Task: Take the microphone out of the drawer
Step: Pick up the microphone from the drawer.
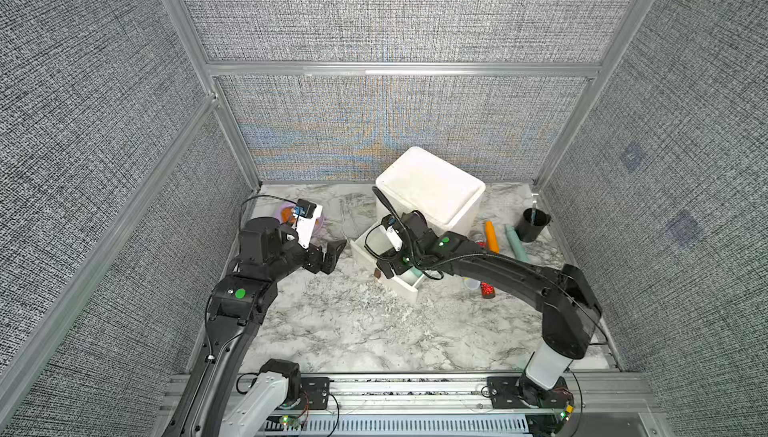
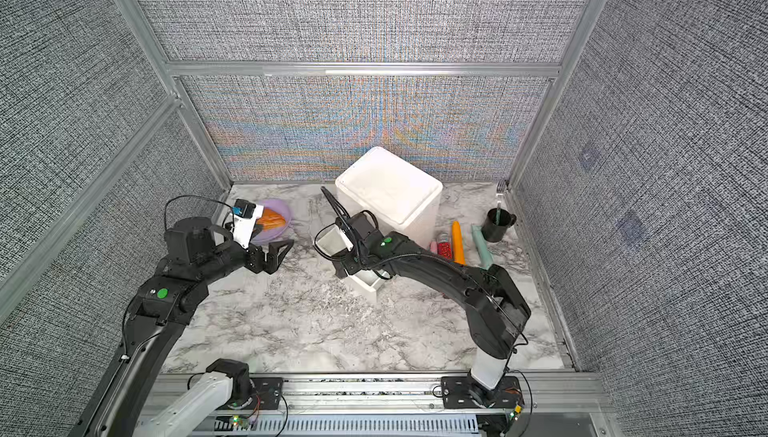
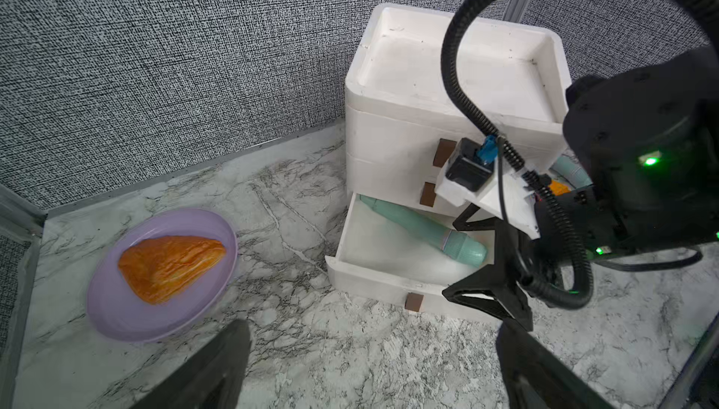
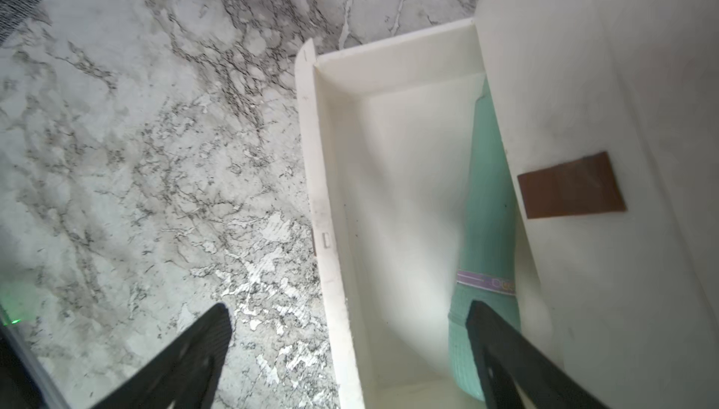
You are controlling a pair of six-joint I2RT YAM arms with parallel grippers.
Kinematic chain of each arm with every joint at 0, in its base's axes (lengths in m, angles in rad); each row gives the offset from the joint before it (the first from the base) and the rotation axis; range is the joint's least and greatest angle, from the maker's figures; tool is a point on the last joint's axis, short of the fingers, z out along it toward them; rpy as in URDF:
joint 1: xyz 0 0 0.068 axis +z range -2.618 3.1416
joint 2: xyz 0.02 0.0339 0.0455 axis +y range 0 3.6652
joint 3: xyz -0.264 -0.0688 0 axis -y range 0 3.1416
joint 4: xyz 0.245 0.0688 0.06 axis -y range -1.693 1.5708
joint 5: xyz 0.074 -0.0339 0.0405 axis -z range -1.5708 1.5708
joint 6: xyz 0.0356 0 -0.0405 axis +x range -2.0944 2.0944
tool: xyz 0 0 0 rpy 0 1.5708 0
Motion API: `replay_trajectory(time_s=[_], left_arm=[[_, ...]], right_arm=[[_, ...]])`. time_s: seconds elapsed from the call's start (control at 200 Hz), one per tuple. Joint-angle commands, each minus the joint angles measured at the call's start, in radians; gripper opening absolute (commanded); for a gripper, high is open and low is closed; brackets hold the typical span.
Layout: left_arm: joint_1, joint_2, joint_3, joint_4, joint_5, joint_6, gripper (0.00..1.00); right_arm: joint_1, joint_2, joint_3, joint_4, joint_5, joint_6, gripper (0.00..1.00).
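The mint-green microphone (image 3: 424, 232) lies slantwise in the pulled-out bottom drawer (image 3: 373, 284) of a white drawer unit (image 1: 432, 189). Its ribbed head is at the drawer's right end, and its thin end reaches under the unit. My right gripper (image 4: 350, 333) hangs open over that end. One finger (image 4: 490, 333) is over the microphone's head (image 4: 488, 212), the other over the marble outside the drawer front (image 4: 323, 193). The jaws hold nothing. Left of the drawer, my left gripper (image 1: 332, 254) stands open and empty above the marble, its fingertips (image 3: 229, 348) wide apart.
A purple plate (image 3: 116, 309) with an orange pastry (image 3: 171, 267) sits at the back left near the wall. Right of the unit lie an orange stick (image 1: 491, 237), a mint-green rod (image 1: 515, 245), a red glittery thing (image 1: 487, 289) and a black cup (image 1: 533, 225).
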Motion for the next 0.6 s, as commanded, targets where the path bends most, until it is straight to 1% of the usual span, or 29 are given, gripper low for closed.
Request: replay_trajectory(time_s=[0.0,0.075,0.19,0.255,0.34,0.591], left_arm=[[0.001,-0.005,-0.002,0.017,0.008,0.006,1.00],[0.001,-0.007,-0.003,0.018,0.012,0.007,1.00],[0.000,-0.011,-0.006,0.022,0.018,0.006,1.00],[0.001,-0.010,-0.006,0.023,0.023,0.005,1.00],[0.001,-0.009,-0.006,0.025,0.030,0.005,1.00],[0.001,-0.004,-0.005,0.028,0.040,0.005,1.00]], right_arm=[[-0.005,0.017,-0.011,0.051,0.059,0.039,0.92],[-0.013,0.034,-0.014,0.048,0.074,0.047,0.85],[-0.019,0.045,-0.034,0.056,0.119,0.060,0.81],[-0.023,0.047,-0.049,0.069,0.134,0.065,0.77],[-0.025,0.057,-0.055,0.070,0.160,0.071,0.74],[-0.025,0.085,-0.084,0.082,0.214,0.086,0.73]])
